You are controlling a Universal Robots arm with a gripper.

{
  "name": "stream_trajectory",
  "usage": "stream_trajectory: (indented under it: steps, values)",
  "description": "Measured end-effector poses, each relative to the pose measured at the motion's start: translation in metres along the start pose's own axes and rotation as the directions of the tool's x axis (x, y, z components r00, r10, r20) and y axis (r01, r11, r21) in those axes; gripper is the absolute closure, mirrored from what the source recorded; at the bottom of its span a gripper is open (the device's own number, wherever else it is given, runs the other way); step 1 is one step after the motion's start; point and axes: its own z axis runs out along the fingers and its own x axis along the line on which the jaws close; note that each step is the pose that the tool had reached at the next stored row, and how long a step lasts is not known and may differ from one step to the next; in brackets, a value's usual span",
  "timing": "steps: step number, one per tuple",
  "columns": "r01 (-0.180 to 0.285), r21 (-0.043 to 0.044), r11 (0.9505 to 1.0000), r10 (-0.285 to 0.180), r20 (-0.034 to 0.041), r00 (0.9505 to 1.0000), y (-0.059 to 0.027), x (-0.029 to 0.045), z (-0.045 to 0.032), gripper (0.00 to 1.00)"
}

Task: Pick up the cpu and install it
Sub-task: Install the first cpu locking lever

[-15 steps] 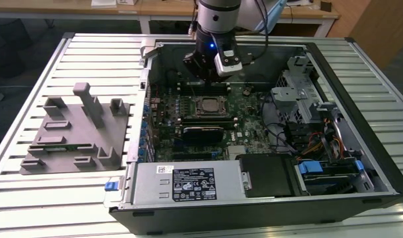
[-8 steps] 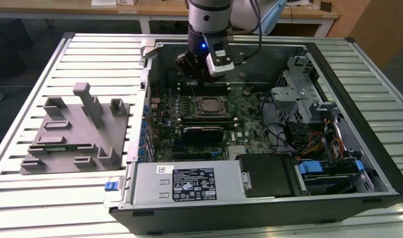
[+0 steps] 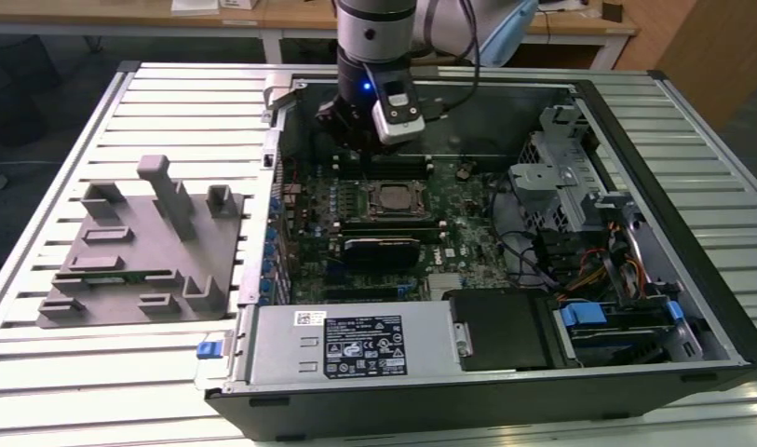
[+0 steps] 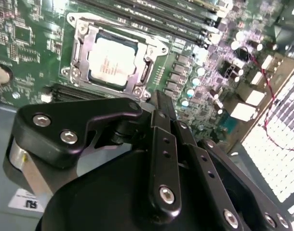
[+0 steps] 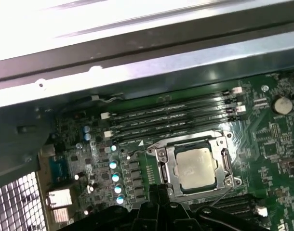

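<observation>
So from where we sit, closest thing in both wrist views is our own hand [image 4: 159, 103], black links and screws all up in the lens. The fingers look pressed together with nothing between them, so it's shut and empty as far as we can see. In the exterior view the hand [image 3: 353, 140] hangs over the far end of the board [image 3: 403, 233], inside the open case [image 3: 676, 307], above the RAM slots [image 5: 171, 115].

Just past the fingertips is the cpu [image 4: 112, 60]. It's lying flat in the socket [image 5: 195, 168], silvery lid up, square to the metal frame around it. Looks seated to us, though we can't tell whether the frame is latched down on it.

Handling-wise, our take: it's a light, stiff little plate, zero give. The metal top is smooth, so probably slippery, and it's thin, so there's not much edge to grab. We'd hold it by two opposite edges, never pinching top and bottom. The underside and the socket contacts are the fragile bit; any tilt or drag while it goes in could wreck them. It wants to go down flat.

Further off, the grey slotted block [image 3: 142, 247] sits on the counter [image 3: 55, 149] at the exterior view's left, right beside the open case.
</observation>
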Motion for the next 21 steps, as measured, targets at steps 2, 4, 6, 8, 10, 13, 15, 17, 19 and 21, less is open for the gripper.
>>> stream_trajectory:
  steps: [2, 4, 6, 8, 10, 13, 15, 17, 19, 21]
  values:
    - [0.036, 0.0003, 0.9994, -0.036, -0.0006, 0.9994, 0.0000, 0.0000, 0.0002, 0.89]
    - [0.072, 0.0009, 0.9974, -0.072, -0.0012, 0.9974, 0.0000, 0.0000, 0.0003, 0.89]
    - [0.108, 0.0015, 0.9942, -0.108, -0.0017, 0.9942, 0.0000, 0.0000, 0.0004, 0.89]
    - [0.140, 0.0020, 0.9902, -0.140, -0.0023, 0.9902, 0.0000, 0.0000, 0.0005, 0.89]
    - [0.169, 0.0026, 0.9856, -0.169, -0.0029, 0.9856, 0.0000, 0.0000, 0.0005, 0.89]
    - [0.197, 0.0028, 0.9804, -0.197, -0.0032, 0.9804, -0.0003, 0.0010, 0.0009, 0.89]
    - [0.202, 0.0033, 0.9794, -0.202, -0.0035, 0.9794, -0.0008, 0.0038, 0.0009, 0.89]
    - [0.205, 0.0032, 0.9788, -0.205, -0.0035, 0.9788, -0.0014, 0.0075, 0.0011, 0.89]
    - [0.207, 0.0031, 0.9784, -0.207, -0.0034, 0.9784, -0.0019, 0.0116, 0.0014, 0.89]
    - [0.209, 0.0032, 0.9780, -0.209, -0.0034, 0.9780, -0.0013, 0.0149, 0.0015, 0.89]
